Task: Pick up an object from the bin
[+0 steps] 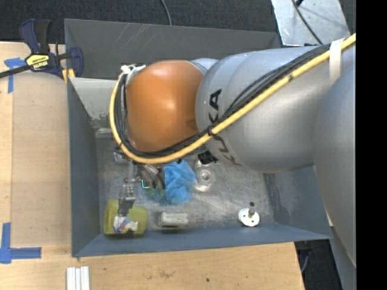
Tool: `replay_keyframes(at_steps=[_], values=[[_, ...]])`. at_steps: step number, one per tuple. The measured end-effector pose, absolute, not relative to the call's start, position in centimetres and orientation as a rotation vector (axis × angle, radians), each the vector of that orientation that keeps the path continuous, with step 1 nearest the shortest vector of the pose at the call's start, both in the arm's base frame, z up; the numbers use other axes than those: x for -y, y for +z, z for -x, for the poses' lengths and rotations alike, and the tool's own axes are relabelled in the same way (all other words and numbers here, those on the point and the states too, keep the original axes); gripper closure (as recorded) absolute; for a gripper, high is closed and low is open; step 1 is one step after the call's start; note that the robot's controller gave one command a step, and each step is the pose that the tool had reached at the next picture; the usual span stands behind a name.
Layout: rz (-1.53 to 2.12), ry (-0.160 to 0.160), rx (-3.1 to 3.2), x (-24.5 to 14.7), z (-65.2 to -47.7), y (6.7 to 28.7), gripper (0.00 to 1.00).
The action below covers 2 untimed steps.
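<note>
The gripper (139,186) is seen below the orange wrist cover (160,104), over the left part of the bin (81,180). Whether it is released or clenched cannot be told, and nothing can be made out in its grasp.

Two things lie closest to it. A yellow-green pack (124,219) is found just on its near side, in the near-left corner, with its long axis running left to right. A crumpled blue bag (179,182) is found just to its right. A straight descent is judged to land between the two, so a small shift toward the near side or the right is called for.

A printed label is carried by the pack, but it cannot be read. On the arm (266,113), the letters "KA" are legible, presumably part of KUKA.
</note>
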State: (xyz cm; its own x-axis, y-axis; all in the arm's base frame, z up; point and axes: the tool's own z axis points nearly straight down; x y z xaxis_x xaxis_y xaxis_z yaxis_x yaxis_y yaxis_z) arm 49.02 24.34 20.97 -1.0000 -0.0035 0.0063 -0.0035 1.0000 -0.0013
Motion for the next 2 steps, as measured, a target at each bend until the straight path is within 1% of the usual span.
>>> replay_keyframes(at_steps=[1,2], values=[[0.000,-0.002,3.143,-24.2,-49.2,21.4,0.00],[-0.167,-0.003,3.142,-24.2,-49.5,17.5,0.00]])
